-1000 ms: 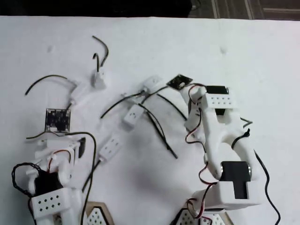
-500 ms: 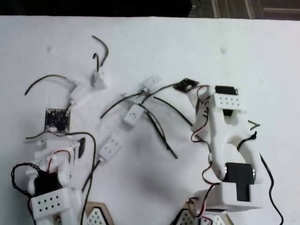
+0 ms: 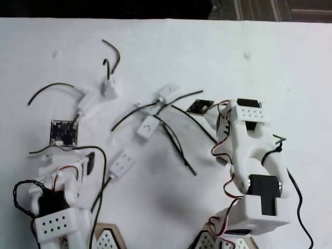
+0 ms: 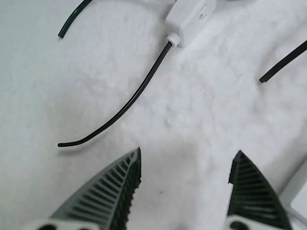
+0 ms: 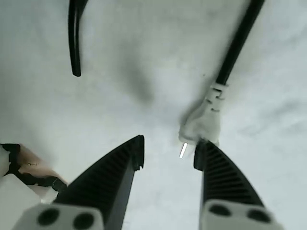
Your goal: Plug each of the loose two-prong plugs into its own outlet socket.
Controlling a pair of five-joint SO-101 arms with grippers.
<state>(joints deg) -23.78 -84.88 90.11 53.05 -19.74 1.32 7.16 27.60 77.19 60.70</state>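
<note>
Three white outlet sockets lie mid-table: one (image 3: 123, 163) near my left arm, one (image 3: 147, 127) in the middle, one (image 3: 167, 93) farther back. Two white plugs (image 3: 109, 88) (image 3: 85, 101) on black cords rest at the back left. My left gripper (image 3: 83, 158) (image 4: 187, 153) is open over bare cloth, a corded socket (image 4: 191, 18) ahead of it. My right gripper (image 3: 211, 118) (image 5: 169, 143) is open just above the table. A white two-prong plug (image 5: 201, 124) lies against the inner edge of one of its fingers (image 5: 218, 172).
A small black square piece (image 3: 197, 107) sits just beyond my right gripper. A black circuit board (image 3: 63, 132) lies ahead of my left arm. Loose black cords (image 3: 176, 142) cross the middle. The table's far strip and far right are open white cloth.
My right arm has drawn back toward the near edge, and the black square piece has slid the same way. The left arm has not moved.
</note>
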